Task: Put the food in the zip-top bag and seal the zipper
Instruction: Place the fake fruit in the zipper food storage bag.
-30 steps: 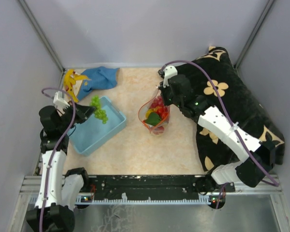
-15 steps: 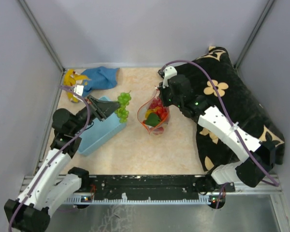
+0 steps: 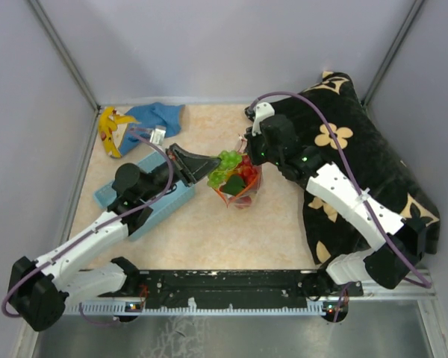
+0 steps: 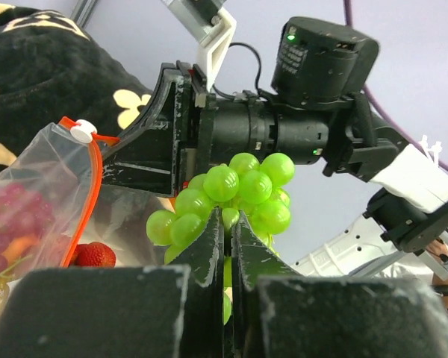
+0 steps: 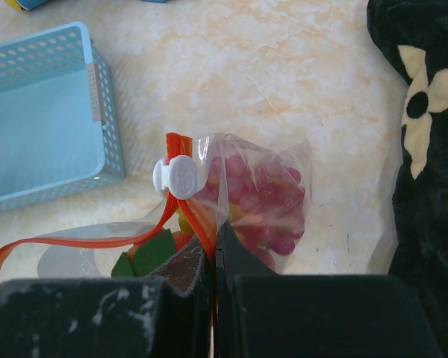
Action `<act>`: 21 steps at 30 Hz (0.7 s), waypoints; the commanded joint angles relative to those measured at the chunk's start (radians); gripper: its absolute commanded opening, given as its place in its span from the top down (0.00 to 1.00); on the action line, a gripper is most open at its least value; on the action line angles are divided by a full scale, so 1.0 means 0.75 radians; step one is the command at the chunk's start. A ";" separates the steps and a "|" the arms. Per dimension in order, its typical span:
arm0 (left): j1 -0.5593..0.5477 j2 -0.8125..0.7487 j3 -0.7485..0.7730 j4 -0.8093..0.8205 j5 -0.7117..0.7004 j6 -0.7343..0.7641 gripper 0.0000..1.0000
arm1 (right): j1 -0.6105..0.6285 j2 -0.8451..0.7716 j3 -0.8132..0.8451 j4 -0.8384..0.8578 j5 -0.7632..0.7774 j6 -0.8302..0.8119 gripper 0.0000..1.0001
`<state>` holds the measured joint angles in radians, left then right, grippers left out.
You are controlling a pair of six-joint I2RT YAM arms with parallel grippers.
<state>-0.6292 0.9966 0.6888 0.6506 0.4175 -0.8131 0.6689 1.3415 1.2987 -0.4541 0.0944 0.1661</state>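
Note:
My left gripper (image 3: 209, 162) is shut on the green grapes (image 3: 225, 164) and holds them over the open mouth of the zip-top bag (image 3: 243, 185); the green grapes (image 4: 235, 195) show in the middle of the left wrist view. My right gripper (image 3: 251, 149) is shut on the bag's rim at the orange-red zipper (image 5: 196, 216), next to its white end piece (image 5: 172, 177), and holds the mouth up. Inside the bag (image 5: 265, 198) lie dark red grapes (image 5: 261, 201), strawberries (image 4: 95, 254) and a green leaf (image 5: 145, 253). The bag's zipper also shows in the left wrist view (image 4: 93, 175).
A light-blue basket (image 3: 158, 200) lies under my left arm, also in the right wrist view (image 5: 37, 123). A blue cloth (image 3: 155, 119) with a yellow print sits at the back left. A black flowered cloth (image 3: 358, 156) covers the right side.
My left arm has swung right from above the basket, carrying the green grapes to the bag's mouth. The basket has stayed in place. My right gripper has held the bag still.

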 commanded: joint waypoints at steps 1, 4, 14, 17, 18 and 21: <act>-0.080 0.070 0.045 0.092 -0.144 0.072 0.99 | -0.010 -0.062 0.096 0.045 -0.022 0.023 1.00; -0.131 0.138 0.027 0.146 -0.216 0.089 0.99 | -0.010 -0.061 0.097 0.046 -0.032 0.029 1.00; -0.207 0.309 0.070 0.165 -0.322 0.100 1.00 | -0.010 -0.065 0.114 0.029 -0.042 0.031 1.00; -0.210 0.280 0.046 0.081 -0.395 0.143 1.00 | -0.009 -0.078 0.109 0.029 -0.027 0.017 1.00; -0.212 0.271 0.044 0.046 -0.415 0.155 1.00 | -0.009 -0.080 0.109 0.027 -0.021 0.014 1.00; -0.213 0.261 0.066 -0.106 -0.460 0.194 1.00 | -0.010 -0.079 0.112 0.031 -0.015 0.010 1.00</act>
<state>-0.7795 1.2198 0.6991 0.6895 0.1490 -0.7273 0.6605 1.3415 1.3117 -0.4808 0.0811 0.1791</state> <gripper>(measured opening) 0.025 0.004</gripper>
